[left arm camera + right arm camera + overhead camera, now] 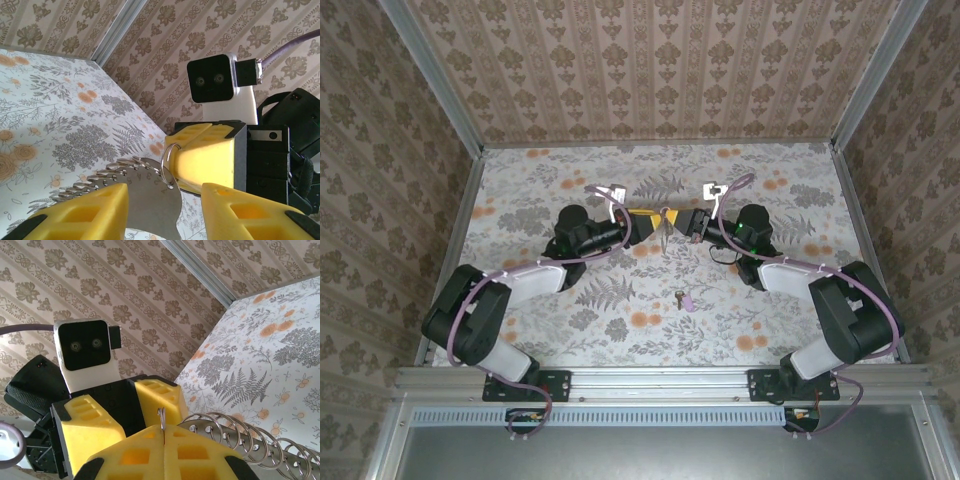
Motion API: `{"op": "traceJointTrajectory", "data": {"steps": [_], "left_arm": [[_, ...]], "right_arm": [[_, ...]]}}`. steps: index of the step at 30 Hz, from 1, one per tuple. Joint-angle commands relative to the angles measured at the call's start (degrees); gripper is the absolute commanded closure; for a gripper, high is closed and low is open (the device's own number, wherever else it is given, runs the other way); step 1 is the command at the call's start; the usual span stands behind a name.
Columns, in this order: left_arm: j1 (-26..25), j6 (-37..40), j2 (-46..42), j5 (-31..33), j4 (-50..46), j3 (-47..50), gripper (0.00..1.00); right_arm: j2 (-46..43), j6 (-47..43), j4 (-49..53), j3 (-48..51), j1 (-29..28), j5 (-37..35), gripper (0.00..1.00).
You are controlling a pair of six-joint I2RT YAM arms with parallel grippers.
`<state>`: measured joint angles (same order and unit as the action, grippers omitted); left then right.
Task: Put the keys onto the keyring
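Observation:
The key (683,298), tiny with a pinkish-purple head, lies on the floral table in front of both grippers, touched by neither. The keyring here is a silvery split ring (169,162) threaded through hole 1 of a numbered metal plate (145,200) that carries several more rings. My right gripper (164,432) is shut on that ring (162,416), which pokes up from its closed pads. My left gripper (164,195) is open, and the plate hangs just beyond its yellow fingers. Both grippers meet above mid-table, left gripper (642,222) facing right gripper (682,222), with the plate (663,236) hanging between them.
The floral table (570,330) is walled by patterned panels on three sides. A metal rail (660,380) runs along the near edge where the arm bases are bolted. Open surface lies around the key.

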<state>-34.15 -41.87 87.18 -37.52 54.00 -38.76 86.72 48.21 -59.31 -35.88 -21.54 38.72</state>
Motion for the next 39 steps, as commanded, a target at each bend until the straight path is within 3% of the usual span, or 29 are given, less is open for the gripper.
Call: {"op": "traceJointTrajectory", "data": {"steps": [1, 20, 31, 39], "left_arm": [[-0.56, -0.73, 0.75, -0.8, 3.46, -1.4, 0.57], [-0.74, -2.29, 2.84, -0.58, 8.42, -1.58, 0.57], [-0.83, -3.13, 3.91, -1.4, 9.99, -1.81, 0.74], [-1.44, -3.12, 4.54, -2.49, 10.07, -2.28, 0.76]], "right_arm": [[0.47, 0.57, -3.79, 0.37, -0.26, -0.75, 1.0], [1.46, 0.57, -3.96, 0.19, -1.21, 1.07, 1.0], [1.99, 0.51, -4.06, 0.01, -1.27, 1.18, 1.0], [2.23, 0.55, -4.14, -0.03, -1.4, 1.0, 1.0]]}}
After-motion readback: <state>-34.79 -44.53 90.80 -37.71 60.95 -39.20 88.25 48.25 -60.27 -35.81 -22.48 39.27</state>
